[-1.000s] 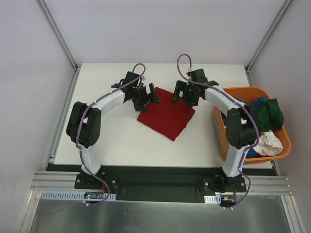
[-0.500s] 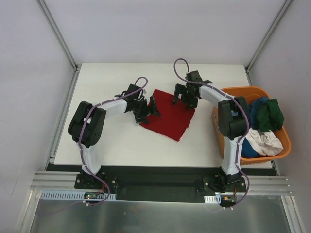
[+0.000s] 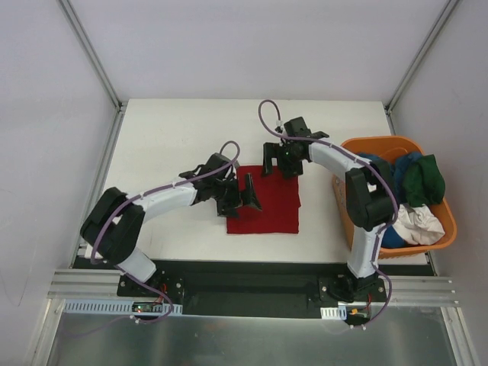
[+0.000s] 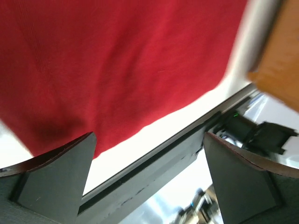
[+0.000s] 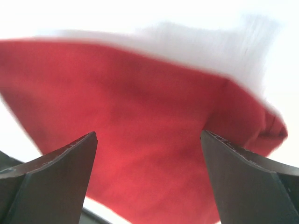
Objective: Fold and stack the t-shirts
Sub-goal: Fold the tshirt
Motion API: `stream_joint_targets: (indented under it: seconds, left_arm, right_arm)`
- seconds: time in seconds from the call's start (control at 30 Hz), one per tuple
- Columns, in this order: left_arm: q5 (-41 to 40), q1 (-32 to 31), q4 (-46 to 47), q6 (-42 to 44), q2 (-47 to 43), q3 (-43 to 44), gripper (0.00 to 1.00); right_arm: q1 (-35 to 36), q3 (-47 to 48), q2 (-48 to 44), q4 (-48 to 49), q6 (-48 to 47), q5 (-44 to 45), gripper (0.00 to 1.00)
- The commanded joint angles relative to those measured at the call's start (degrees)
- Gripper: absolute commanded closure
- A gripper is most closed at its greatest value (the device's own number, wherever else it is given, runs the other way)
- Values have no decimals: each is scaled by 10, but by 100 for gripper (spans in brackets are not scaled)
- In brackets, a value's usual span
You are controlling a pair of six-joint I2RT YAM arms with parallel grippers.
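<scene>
- The dark red t-shirt [image 3: 267, 210] lay folded flat on the white table [image 3: 164, 141], near its middle, between the two arms and left of the orange basket [image 3: 441, 235].
- Folded, it made a nearly square patch with no clear long axis. Its sides ran about parallel to the table's edges, one edge facing the arm bases.
- The left gripper [image 3: 239, 196] hung over the shirt's left edge, jaws spread wide and clamped on nothing. In its wrist view the red cloth lay beyond both fingers [image 4: 51, 182].
- The right gripper [image 3: 280, 162] stood over the shirt's far edge, jaws likewise wide apart. Its wrist view was blurred, with red cloth showing beyond the fingertips [image 5: 51, 177]. Whether they touched the cloth could not be told.
- A blue t-shirt [image 3: 402, 164], a dark green t-shirt [image 3: 425, 179] and a white t-shirt [image 3: 418, 225] lay bunched in the basket.
</scene>
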Motion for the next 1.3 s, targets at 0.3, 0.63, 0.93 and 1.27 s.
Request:
stream_joint_targets:
  seconds: [0.3, 0.63, 0.93, 1.27]
  left_arm:
    - [24, 101, -11, 94, 39, 166, 1]
    - [71, 133, -11, 116, 226, 301, 1]
    - [79, 141, -15, 115, 244, 306, 1]
    - [-6, 140, -36, 130, -29, 157, 1]
  right_arm:
    - [-7, -111, -196, -13, 1, -72, 4]
    - [-50, -153, -121, 8, 11, -73, 4]
    - [-66, -134, -89, -16, -9, -46, 4]
    - [-55, -194, -350, -17, -74, -69, 4]
